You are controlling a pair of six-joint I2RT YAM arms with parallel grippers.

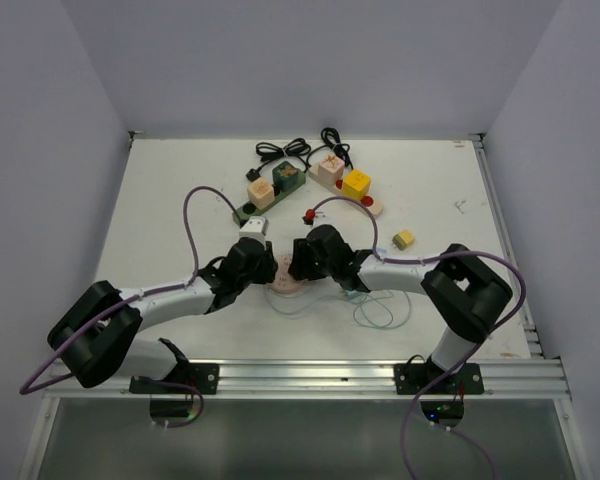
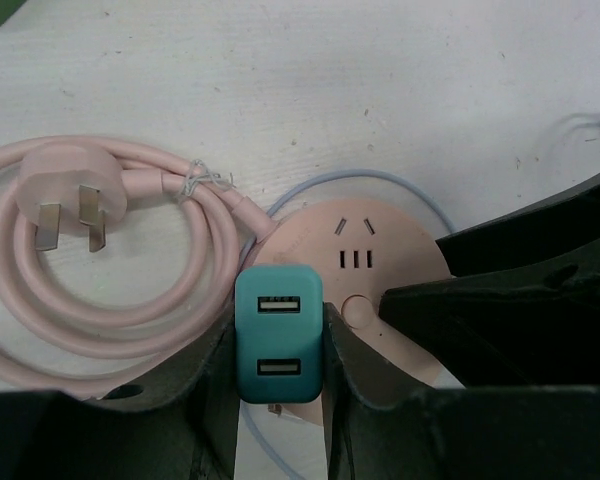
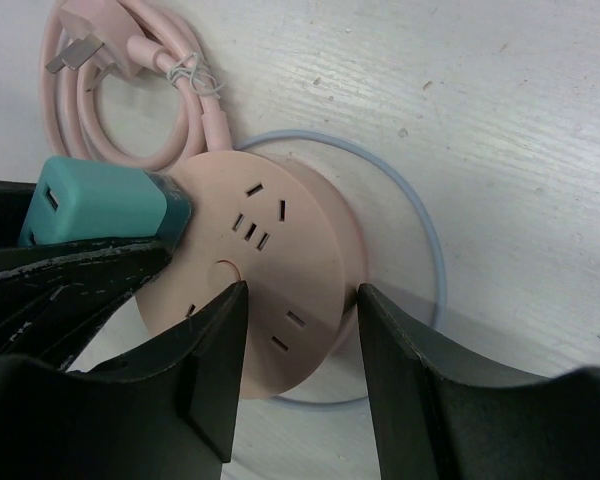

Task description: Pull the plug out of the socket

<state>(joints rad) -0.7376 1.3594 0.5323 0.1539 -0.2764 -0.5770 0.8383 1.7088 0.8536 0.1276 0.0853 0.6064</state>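
from above, the two arms meet at the middle of the bench (image 1: 160,200). the left hand (image 1: 250,262) reaches in from 8 o'clock and the right hand (image 1: 305,258) from 4 o'clock, and both crowd over the round pink socket (image 1: 285,275), of which this view shows only a sliver. at 12 o'clock from it lie a green power strip (image 1: 250,212), a yellow block (image 1: 356,184) and black cords (image 1: 285,150), all well apart from the hands.

the left wrist view shows what the top view hides. the teal plug (image 2: 278,345), two usb ports on its face, sits against the socket's (image 2: 380,260) 7 o'clock edge. the left hand (image 2: 278,365) pinches it, one finger pressed on each flank. at 10 o'clock a pink cord (image 2: 130,320) lies coiled and tied, ending in a three-pin plug (image 2: 70,190) that lies flat with its prongs showing.

the right wrist view alone shows the socket's (image 3: 280,270) thickness and its several slot groups. the right hand (image 3: 300,350) clamps the disc at its 3 o'clock rim, one finger on the top face and the other on the side wall. the teal plug (image 3: 100,200) touches the disc at 9 o'clock. the left hand's dark fingers cover its base, so i cannot tell whether its pins are seated. a pale blue cable (image 3: 420,230) loops around the socket on the bench.

any lettering on the plug or socket is too small to read.
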